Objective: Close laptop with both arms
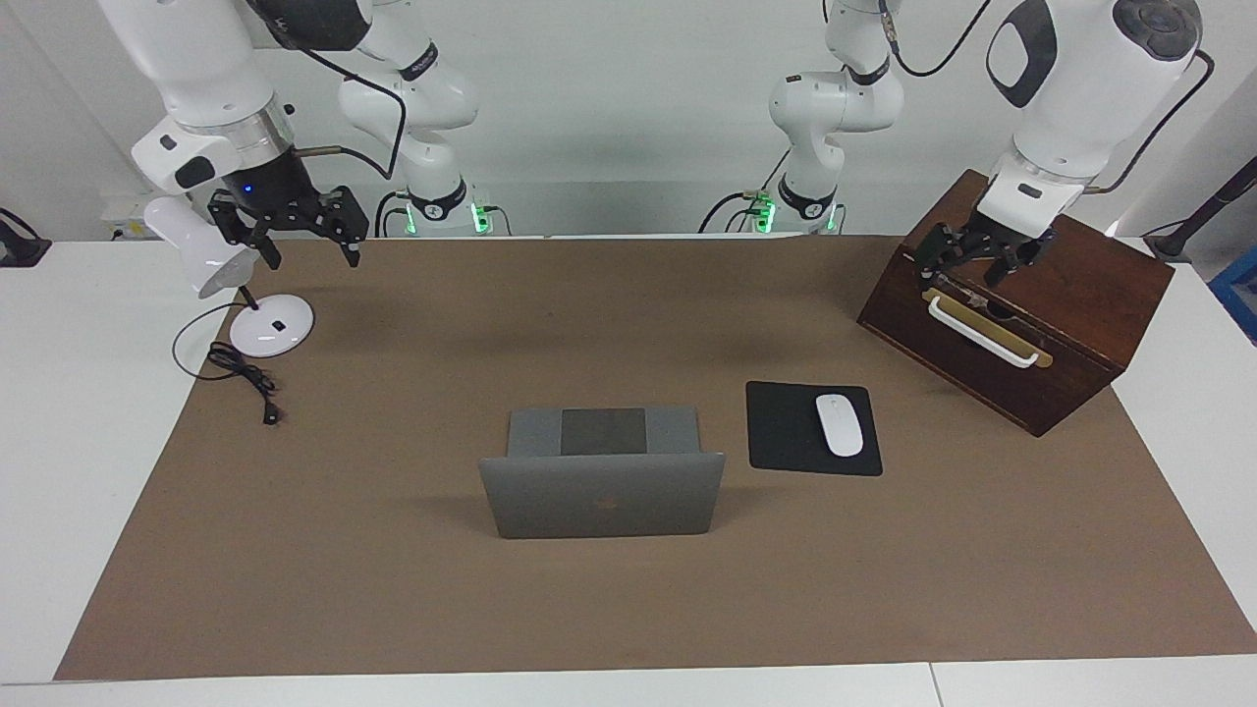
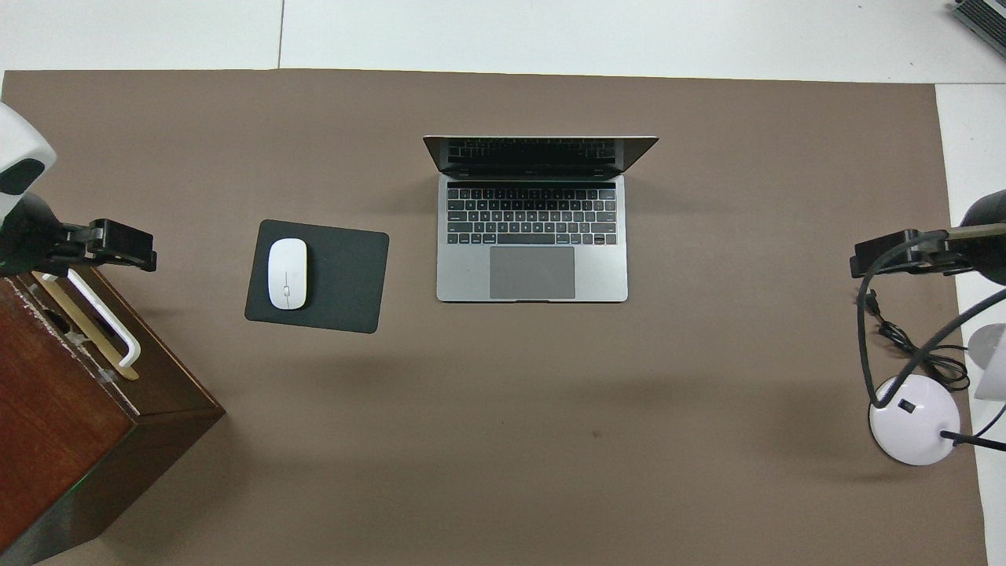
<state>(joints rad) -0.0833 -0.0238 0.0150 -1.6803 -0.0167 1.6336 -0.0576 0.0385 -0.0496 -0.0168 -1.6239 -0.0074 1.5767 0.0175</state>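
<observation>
The silver-grey laptop (image 1: 601, 506) stands open in the middle of the brown mat, its lid upright with the logo facing the camera. In the overhead view the laptop (image 2: 532, 236) shows its dark keyboard and trackpad. My right gripper (image 1: 309, 250) hangs open in the air over the mat's corner by the lamp, well away from the laptop; it also shows in the overhead view (image 2: 888, 255). My left gripper (image 1: 967, 270) hangs open just above the wooden box's handle, also apart from the laptop; it also shows in the overhead view (image 2: 102, 244).
A black mouse pad (image 1: 786, 432) with a white mouse (image 1: 839, 424) lies beside the laptop toward the left arm's end. A dark wooden box (image 1: 1061, 295) with a white handle stands under the left gripper. A white desk lamp (image 1: 272, 325) and its cable (image 1: 245, 378) are at the right arm's end.
</observation>
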